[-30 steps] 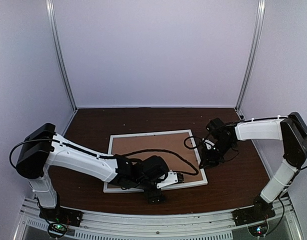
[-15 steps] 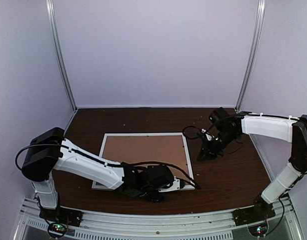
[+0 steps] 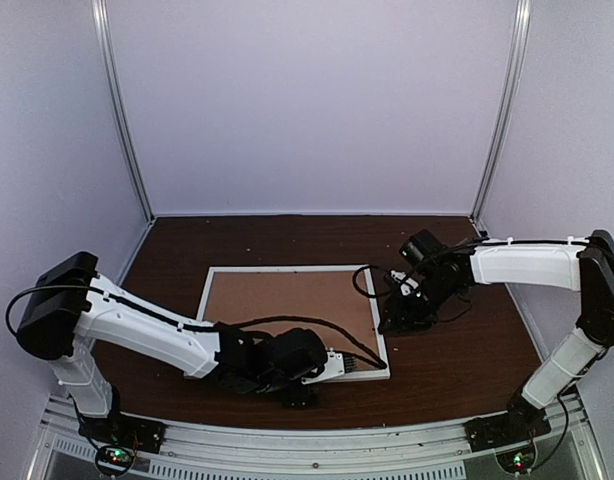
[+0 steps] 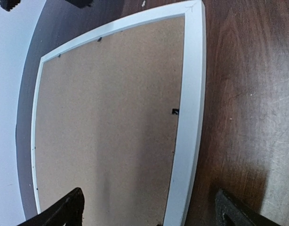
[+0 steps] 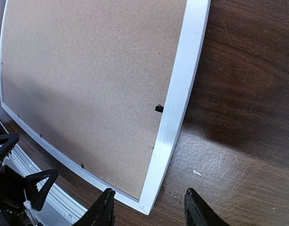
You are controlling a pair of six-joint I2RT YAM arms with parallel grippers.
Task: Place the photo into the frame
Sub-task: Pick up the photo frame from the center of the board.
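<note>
Face down on the dark counter (image 3: 457, 360), the white frame (image 3: 287, 268) shows only its brown backing board (image 3: 287, 305). The photo is nowhere in sight (whether it lies under the board cannot be told). The left pincer (image 4: 149, 212) hangs spread to its widest, gripping nothing, with the frame's rail directly beneath the gap between its fingers. The right pincer (image 5: 149, 207), about half spread and equally empty, hovers with a frame corner just below and between its fingers. The frame looks light and stiff but thin-railed, and it lies flush, leaving little to get under. A hold across the outer rail near a corner seems surest. The paper print would likely bend and slide.
</note>
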